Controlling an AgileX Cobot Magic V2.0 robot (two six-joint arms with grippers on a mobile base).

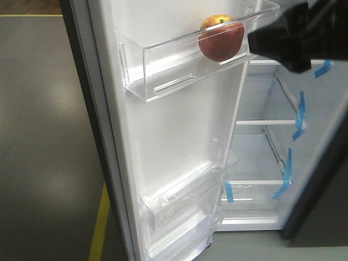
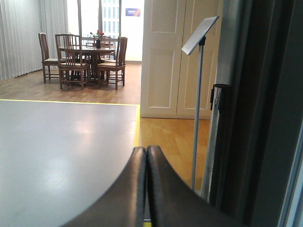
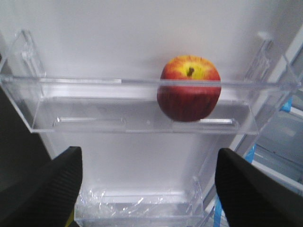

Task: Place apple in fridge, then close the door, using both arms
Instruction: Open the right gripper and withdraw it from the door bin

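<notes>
Our left jaws are pressed together and hold nothing. Ahead of them lies a wide grey floor with a yellow line at its far edge. Past that is a wood floor, and far off a table with chairs. To the right of the left jaws a thin stand rises in front of white cupboard doors. Next to it is a dark panel, which may be the outer side of the door. The door stands wide open. On its white inside hangs a clear bin, and the apple sits in that bin. It is just ahead of our right jaws and a little above them. It is nearer their right side and does not touch them. The right jaws are wide apart and empty. To their right is the fridge, with white shelves and strips of blue tape. The fridge shelves we can see carry nothing. The bin holds the apple, so we think that part is done and the door comes next. To do it well, we should pull the right jaws straight back and not bump the bin. Then we should push the door on its dark side, slowly and evenly. A hard push could make the apple roll along the bin or bounce out.
</notes>
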